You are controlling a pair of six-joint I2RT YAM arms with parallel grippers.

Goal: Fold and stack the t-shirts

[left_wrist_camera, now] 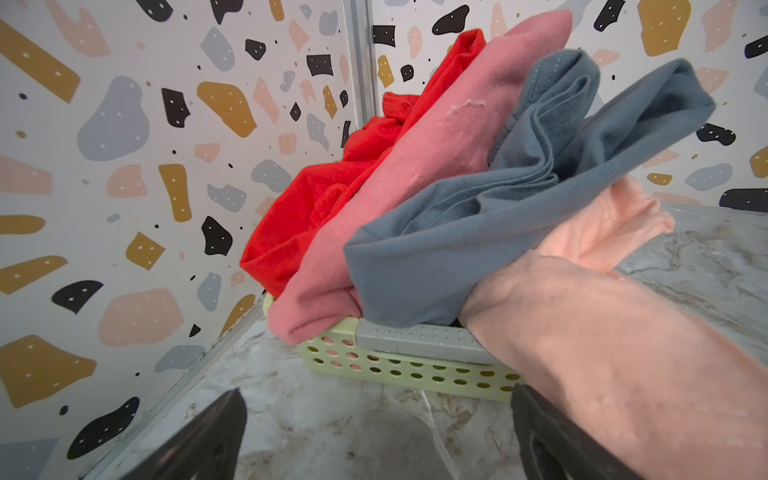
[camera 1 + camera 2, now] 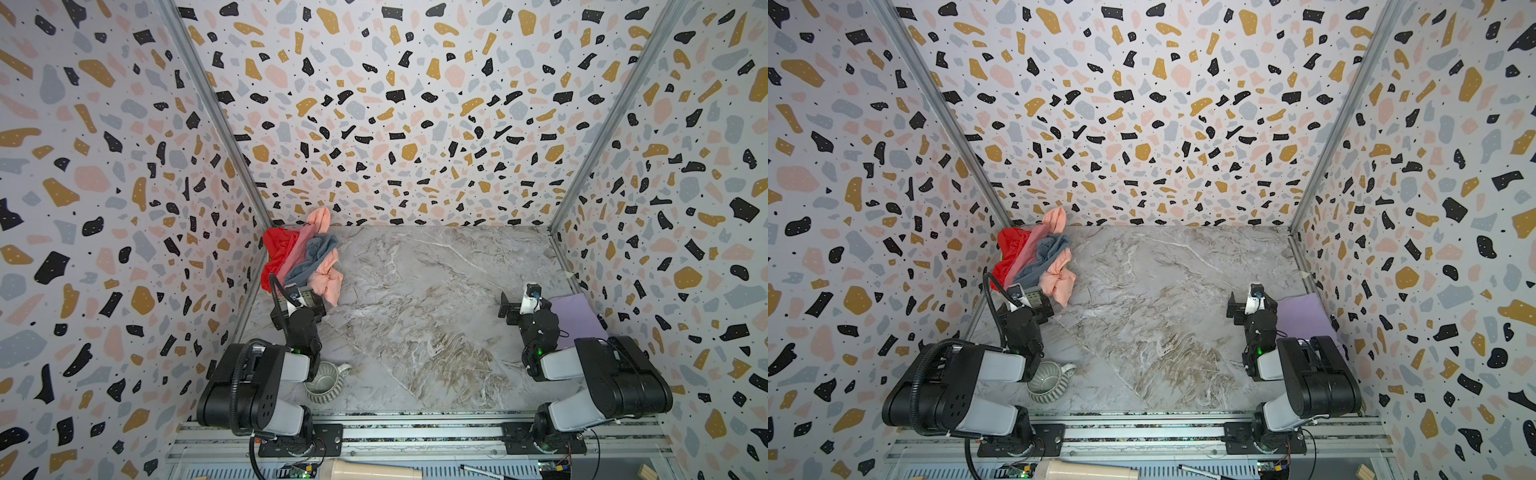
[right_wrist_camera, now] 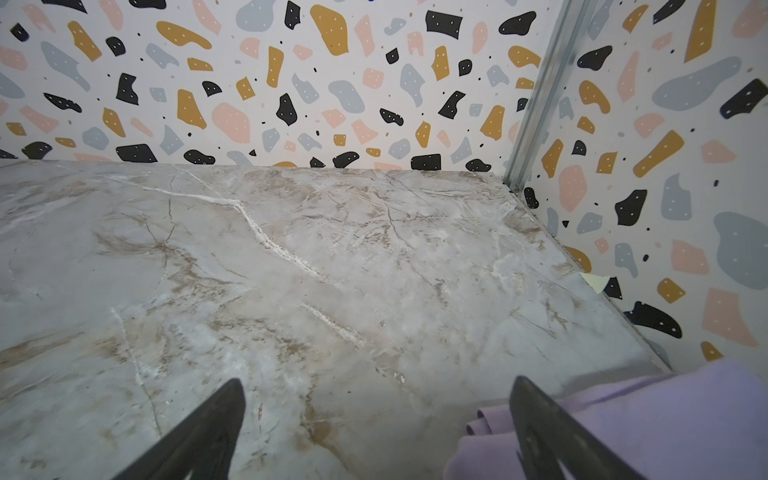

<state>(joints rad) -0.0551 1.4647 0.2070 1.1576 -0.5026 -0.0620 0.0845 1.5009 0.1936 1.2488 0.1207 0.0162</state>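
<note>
We see four crumpled shirts heaped in the far left corner of the marble-patterned surface (image 2: 415, 291), left of centre in both top views: a red cotton t-shirt (image 2: 280, 249), a dusty pink t-shirt (image 2: 300, 245), a grey-blue t-shirt (image 2: 318, 253) and a peach t-shirt (image 2: 328, 278). In the left wrist view they spill out of a pale green perforated plastic basket (image 1: 415, 370), and the peach one hangs over its rim down toward the surface. A folded lilac t-shirt (image 2: 575, 318) lies flat at the right edge of the surface, by the terrazzo-patterned wall.

The left arm sits folded at the lower left of the top views, with its forearm reaching up toward the heap. Its left pincer (image 1: 376, 392) is spread wide, points at the basket just beside it and holds nothing. The peach cloth crosses in front of one finger, and we cannot tell whether they touch.

The right arm is folded likewise at the lower right. The right pincer (image 3: 376, 381) is also spread wide and empty. It is aimed over bare surface toward the far wall, with the lilac shirt just beside one finger.

A ribbed grey-green ceramic mug (image 2: 326, 384) stands upright below the left arm's elbow.
</note>
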